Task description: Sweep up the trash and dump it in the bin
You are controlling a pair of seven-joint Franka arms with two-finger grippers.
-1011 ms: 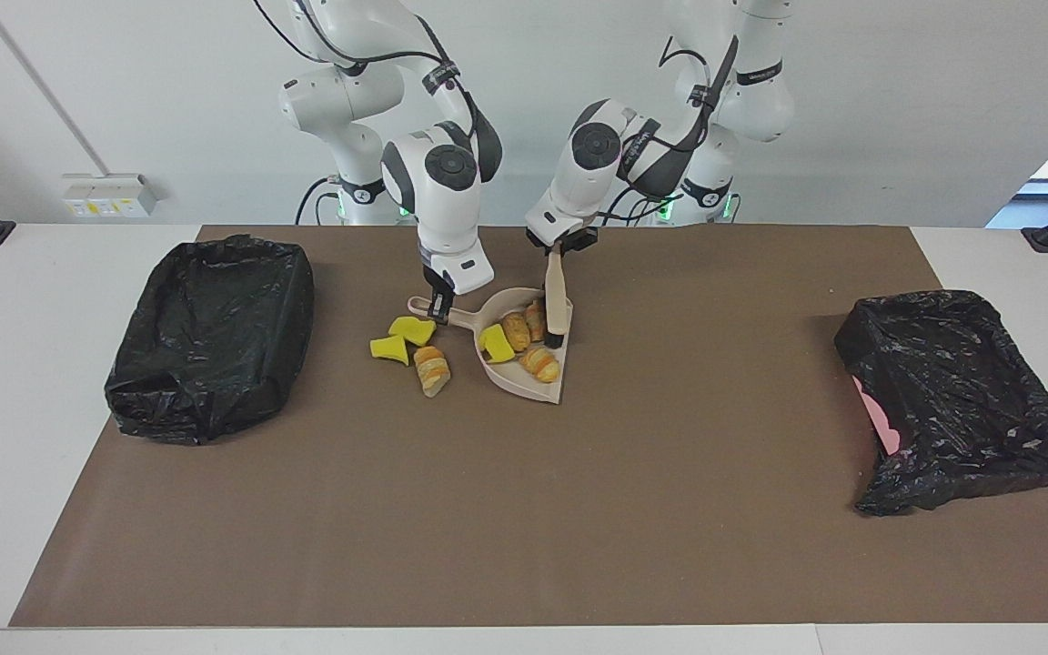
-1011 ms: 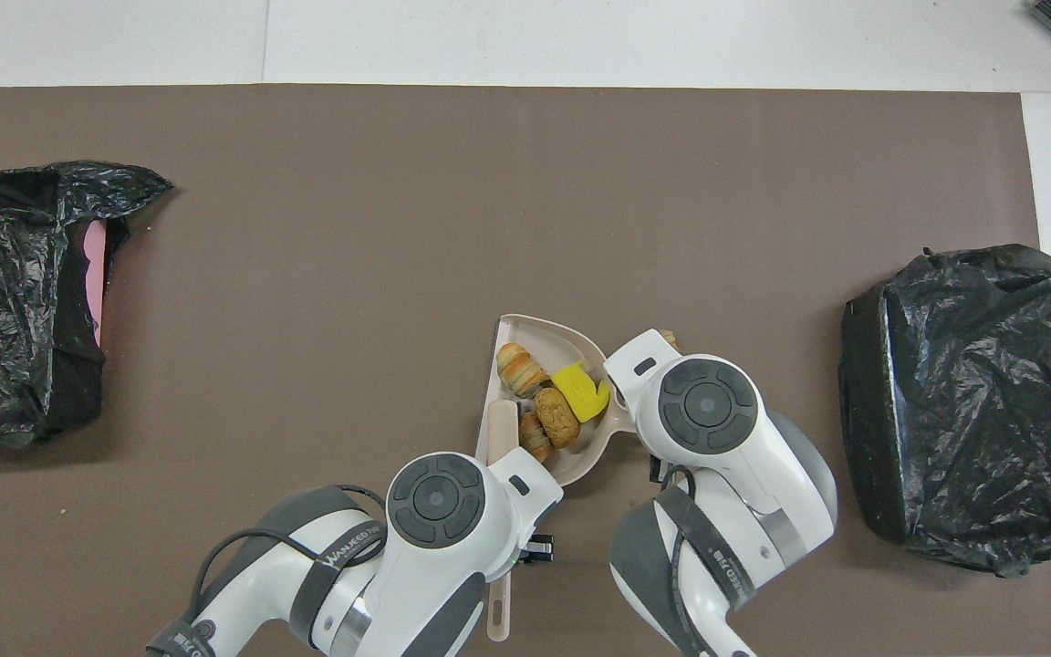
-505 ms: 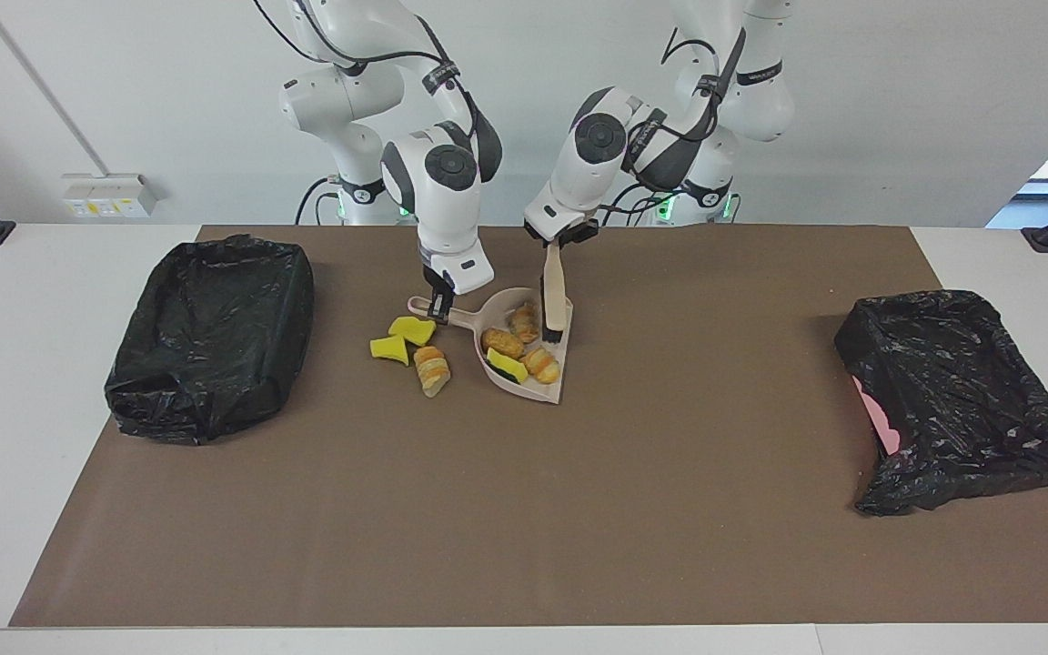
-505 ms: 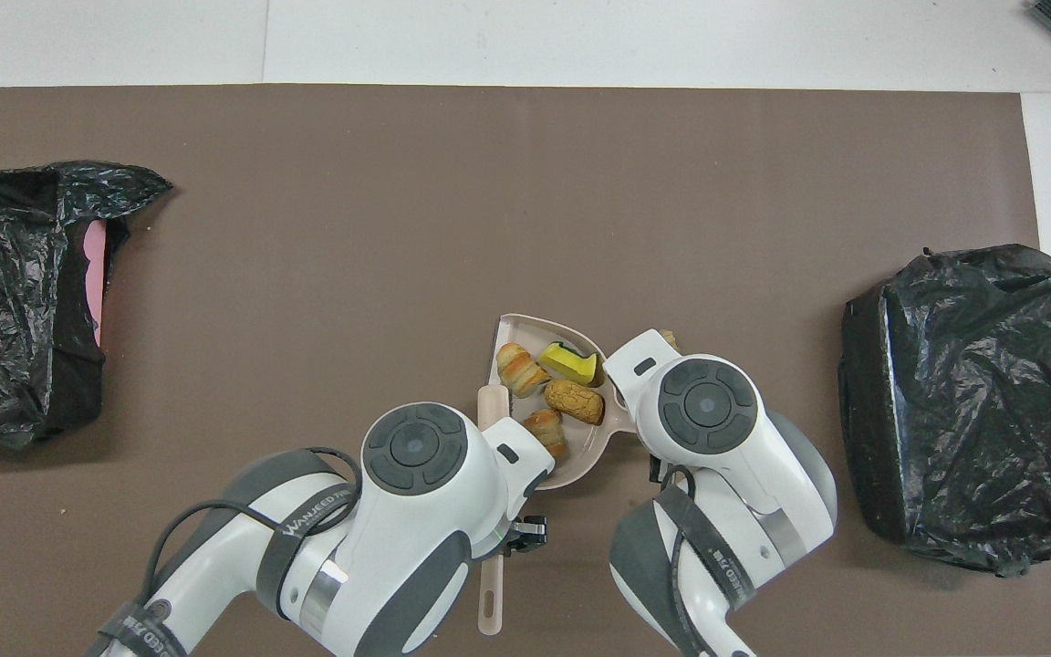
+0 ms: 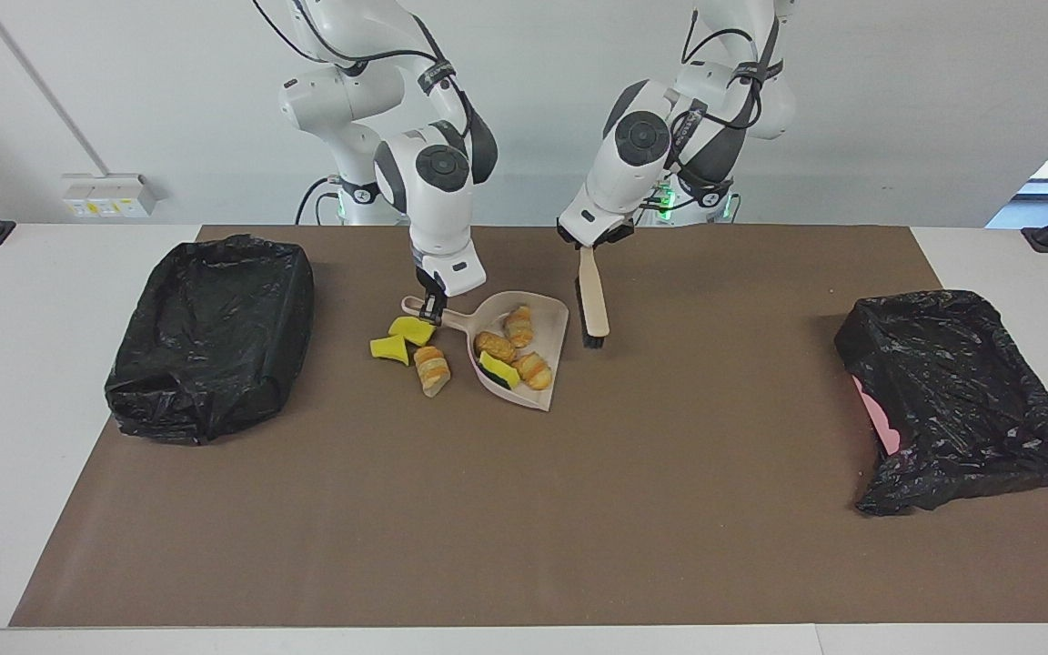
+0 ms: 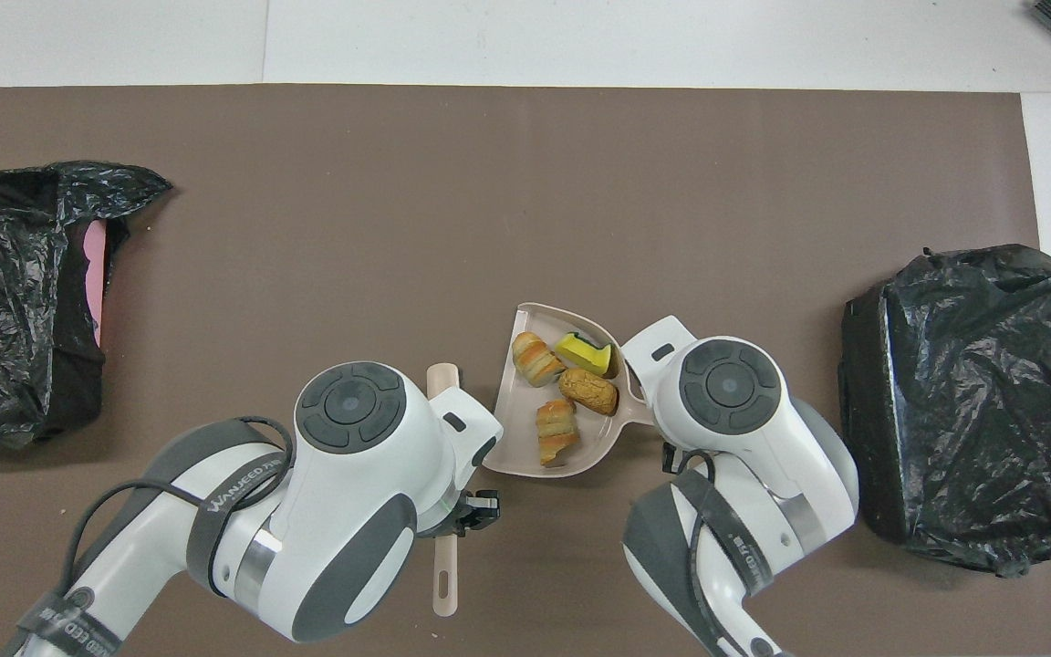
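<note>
Upper centre of the facing view: the right gripper [image 5: 433,310] is clamped on the handle of the beige dustpan [image 5: 552,338], its fingers closed tight around the stem. The pan fans out from that grip toward the frame's middle. In the pan, just past the fingers, lie two striped rolls [image 5: 518,325], a plain brown one and a green-backed sponge [image 5: 494,369].

More trash lies loose on the brown mat [image 5: 524,509], directly below the same gripper in the frame. Two yellow sponge chunks [image 5: 411,329] sit almost under the fingertips, just beside the pan's handle. A fourth roll [image 5: 433,369] rests a little lower in the frame, close to the pan's outer wall but outside it.

The left gripper [image 5: 589,244], also in the upper centre, is closed on the handle of the brush [image 5: 591,305]. The brush is held nearly level beside the pan's open edge, toward the left arm's end of the table and apart from the pan. Its dark bristles point down; whether they touch the mat cannot be told.

The black-bagged bin [image 5: 210,337] stands at mid-height near the frame's edge at the right arm's end of the table, well apart from the gripper holding the pan. A second bagged bin [image 5: 961,400] sits at the left arm's end, well apart from the brush.
</note>
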